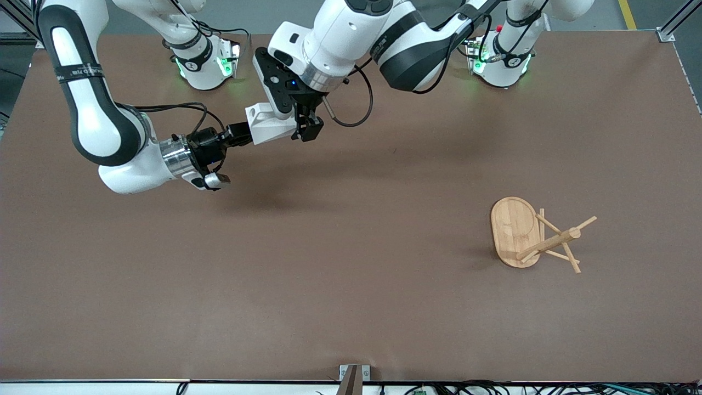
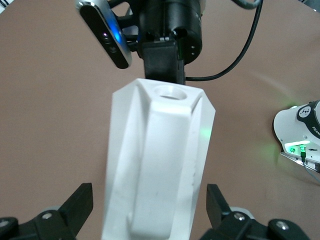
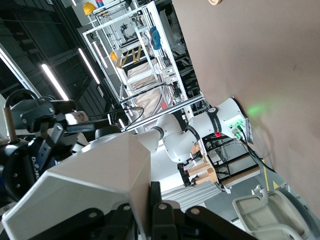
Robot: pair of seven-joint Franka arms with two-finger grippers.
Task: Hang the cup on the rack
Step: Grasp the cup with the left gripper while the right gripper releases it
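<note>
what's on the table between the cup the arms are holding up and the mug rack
Nothing: in the front view only bare brown tabletop lies between the cup and the rack.

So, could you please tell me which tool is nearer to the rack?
Left, slightly. The left tool, open around the cup held by the right tool, is nearer; both are well away from the rack.

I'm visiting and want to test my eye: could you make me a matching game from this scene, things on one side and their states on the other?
Things:
1. cup
2. rack
3. left gripper
4. right gripper

States:
A. open on either side of the cup
B. standing upright on the table
C. shut on the cup
D. held in the air

Pairs: 1-D, 2-B, 3-A, 4-C
</note>
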